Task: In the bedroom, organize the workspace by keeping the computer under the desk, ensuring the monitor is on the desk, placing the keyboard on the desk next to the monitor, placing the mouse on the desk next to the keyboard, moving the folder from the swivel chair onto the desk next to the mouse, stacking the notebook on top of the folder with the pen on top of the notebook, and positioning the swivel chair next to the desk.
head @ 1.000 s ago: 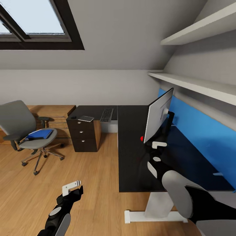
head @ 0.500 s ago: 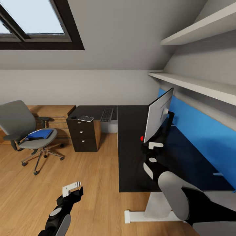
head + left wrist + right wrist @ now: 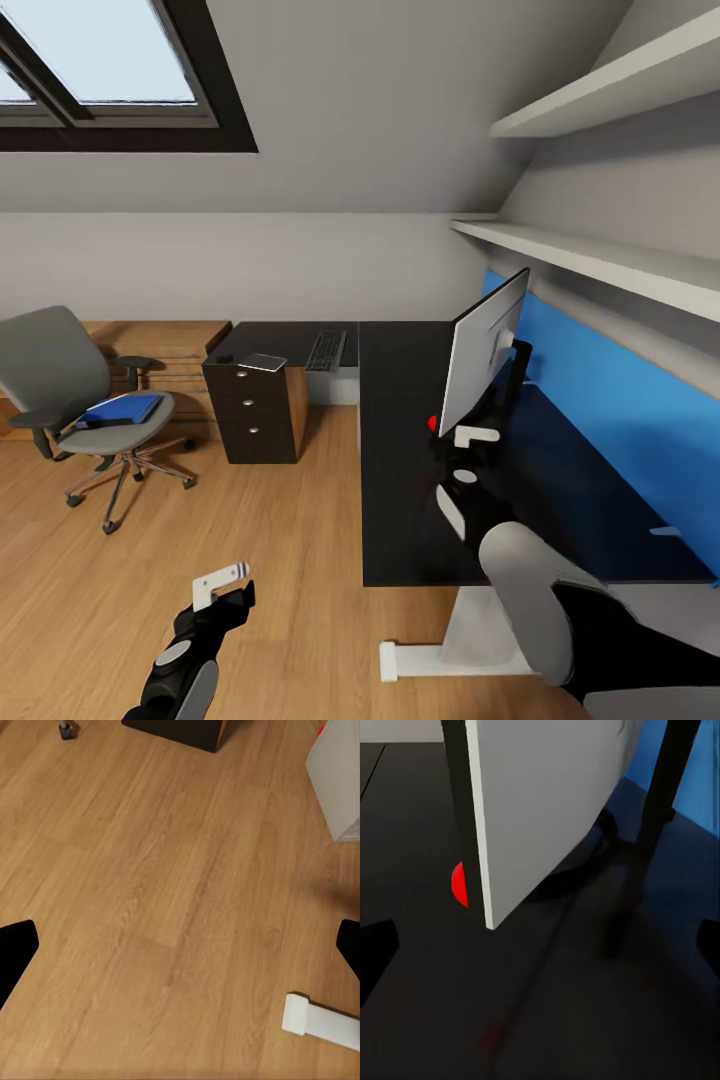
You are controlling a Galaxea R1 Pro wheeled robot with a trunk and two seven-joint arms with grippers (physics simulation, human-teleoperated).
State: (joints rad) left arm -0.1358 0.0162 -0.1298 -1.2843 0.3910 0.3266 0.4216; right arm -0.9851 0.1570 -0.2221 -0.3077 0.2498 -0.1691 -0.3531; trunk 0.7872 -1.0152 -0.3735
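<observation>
I have the right gripper [image 3: 470,452] over the glossy black L-shaped desk [image 3: 400,480], just short of the near lower corner of the wide flat monitor with the light grey back [image 3: 483,350], right of centre in the head view. In the right wrist view only the dark finger tips show at the two side edges, so I read those jaws as spread wide with nothing between them. The monitor's grey panel [image 3: 547,810] fills the upper middle there, edge-on to me, with its thin black stand [image 3: 660,810] behind it and a small red spot [image 3: 459,883] at the panel's lower edge; I cannot tell what that spot is.

The left gripper [image 3: 222,582] hangs low at the bottom left of the head view over the light wood floor [image 3: 165,892], also spread wide and empty.

I judge the step in hand to be turning or resetting the monitor, since it stands edge-on rather than facing the room. To do it well I would grip low on the panel's corner or at the stand, not high up, and move slowly so the tall screen does not tip.

The slim black keyboard [image 3: 326,350] lies on the far wing of the desk, and the bright blue folder [image 3: 120,409] sits on the seat of the grey upholstered swivel chair [image 3: 60,375] at mid left, well apart from the desk.
</observation>
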